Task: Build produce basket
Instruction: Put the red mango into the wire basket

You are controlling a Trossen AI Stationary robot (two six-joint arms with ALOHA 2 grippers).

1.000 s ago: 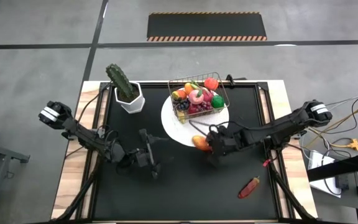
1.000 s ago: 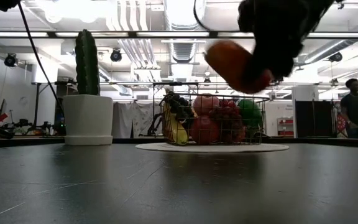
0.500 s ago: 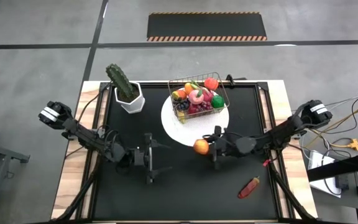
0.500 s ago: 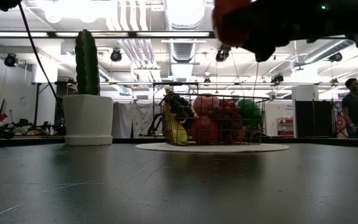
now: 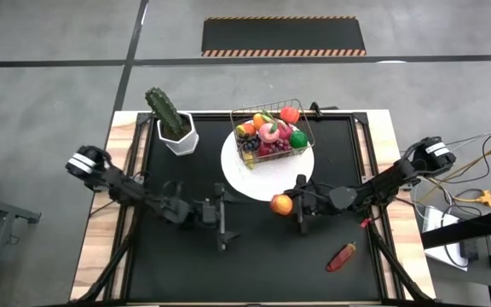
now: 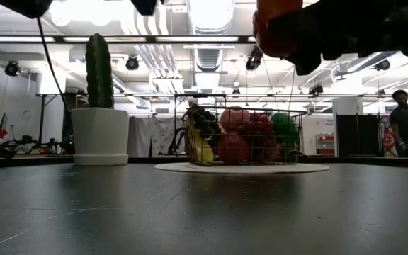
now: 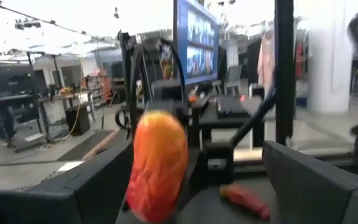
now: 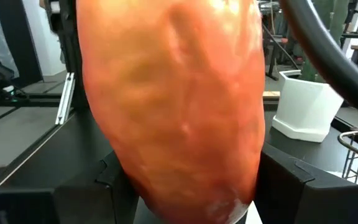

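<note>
Leftmost, cactus pot sits at the counter's far left corner, white, upright. Left pincer hangs over the dark mat mid-counter, fingers spread apart, nothing between them; it points toward the right arm. In the left wrist view its two dark fingers frame the fruit held by the other arm.

Next, white plate lies at counter centre-back, with the basket on its far part. Basket is packed: orange, pink, red, green, purple and yellow pieces of produce. Low view shows the basket upright on the plate, pot off to its side.

Right pincer is just beside the plate's near edge, clamped on an orange-red fruit, lifted off the counter. Low view has that fruit high up, well above the basket. Right wrist view is filled by the fruit between the fingers.

Farther right, a red pepper lies alone on the mat near the front right, well apart from the basket.
</note>
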